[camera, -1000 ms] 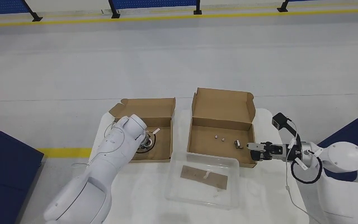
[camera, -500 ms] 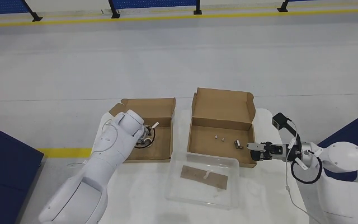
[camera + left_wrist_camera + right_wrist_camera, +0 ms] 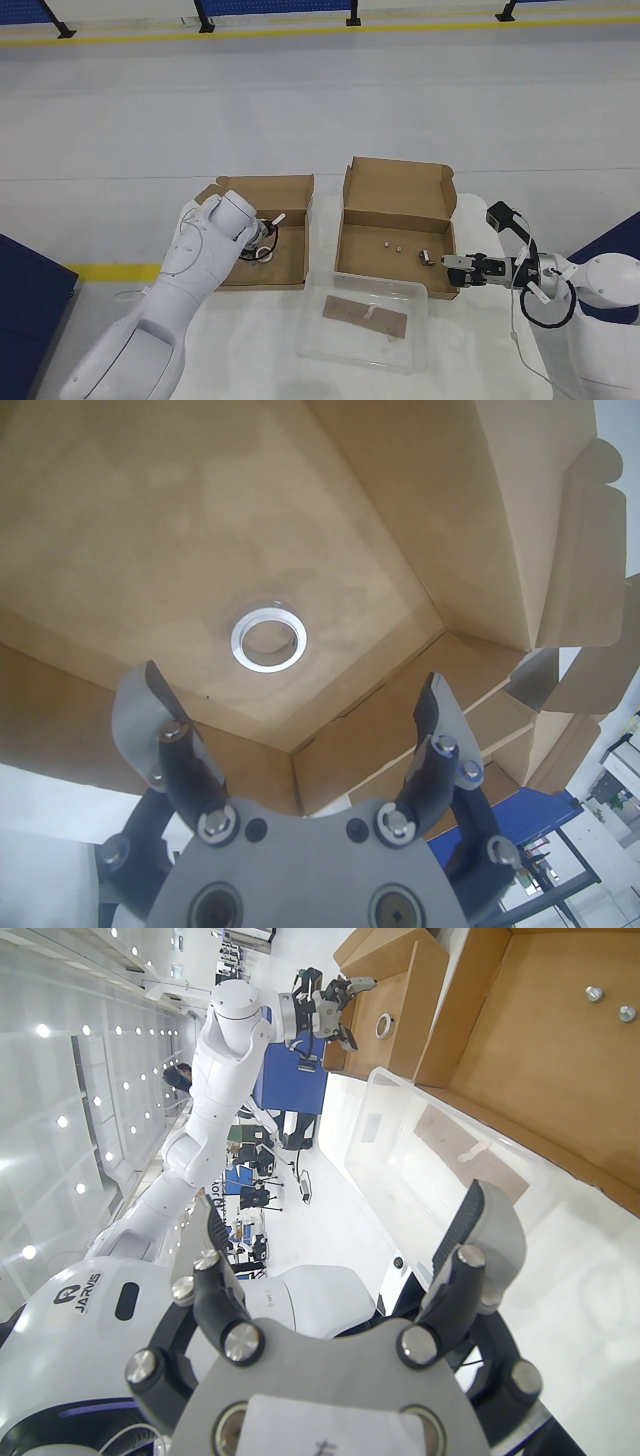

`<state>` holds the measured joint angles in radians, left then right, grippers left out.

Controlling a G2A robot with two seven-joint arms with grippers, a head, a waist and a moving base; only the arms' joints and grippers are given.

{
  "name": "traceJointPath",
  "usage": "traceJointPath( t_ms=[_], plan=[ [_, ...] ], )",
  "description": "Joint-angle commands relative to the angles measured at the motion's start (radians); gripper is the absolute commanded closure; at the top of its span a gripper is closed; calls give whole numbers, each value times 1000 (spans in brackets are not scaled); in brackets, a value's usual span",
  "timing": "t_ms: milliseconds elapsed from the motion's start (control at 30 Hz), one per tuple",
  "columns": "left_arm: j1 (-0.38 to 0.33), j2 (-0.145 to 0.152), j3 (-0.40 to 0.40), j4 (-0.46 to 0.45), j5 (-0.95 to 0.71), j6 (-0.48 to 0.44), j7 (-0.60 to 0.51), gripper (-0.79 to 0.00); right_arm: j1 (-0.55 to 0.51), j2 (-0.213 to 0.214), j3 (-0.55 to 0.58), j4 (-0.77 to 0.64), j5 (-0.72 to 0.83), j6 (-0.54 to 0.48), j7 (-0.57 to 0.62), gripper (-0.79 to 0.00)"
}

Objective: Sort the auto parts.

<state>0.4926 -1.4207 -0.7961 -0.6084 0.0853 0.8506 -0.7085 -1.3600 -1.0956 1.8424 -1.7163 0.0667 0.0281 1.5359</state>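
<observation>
3 small parts (image 3: 386,243) in box (image 3: 395,190), kind unclear

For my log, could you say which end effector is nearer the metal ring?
Left. The left end effector hangs open just over the metal ring; the right end effector is far off, beside the right-hand box.

counter (image 3: 265,325): white, flat | left cardboard box (image 3: 292,250): stands on the counter's left part, lid folded open on the far side | right cardboard box (image 3: 395,195): just beside it, lid open likewise | clear plastic bin (image 3: 345,340): nearer edge, close against the right box's front wall
</observation>
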Motion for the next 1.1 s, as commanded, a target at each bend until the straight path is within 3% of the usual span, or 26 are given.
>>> traceJointPath(
  t_ms=[0,133,267,400,533,700,867,1067],
  plan=[
    [8,2,-14,3,-15,-16,11,-785,0,0,0,0,0,0,0,-785],
    [23,24,-93,-31,-86,-78,16,-785,0,0,0,0,0,0,0,-785],
    [71,66,-190,-122,-134,-123,-30,-785,0,0,0,0,0,0,0,-785],
    [180,121,-307,-312,-166,-129,-101,-785,0,0,0,0,0,0,0,-785],
    [334,172,-424,-579,-163,-88,-156,-785,0,0,0,0,0,0,0,-785],
    [515,213,-542,-877,-176,-65,-207,-785,0,0,0,0,0,0,0,-785],
    [626,234,-614,-1054,-224,-80,-256,-785,0,0,0,0,0,0,0,-785],
    [705,253,-674,-1174,-283,-109,-321,-785,0,0,0,0,0,0,0,-785]
  ],
)
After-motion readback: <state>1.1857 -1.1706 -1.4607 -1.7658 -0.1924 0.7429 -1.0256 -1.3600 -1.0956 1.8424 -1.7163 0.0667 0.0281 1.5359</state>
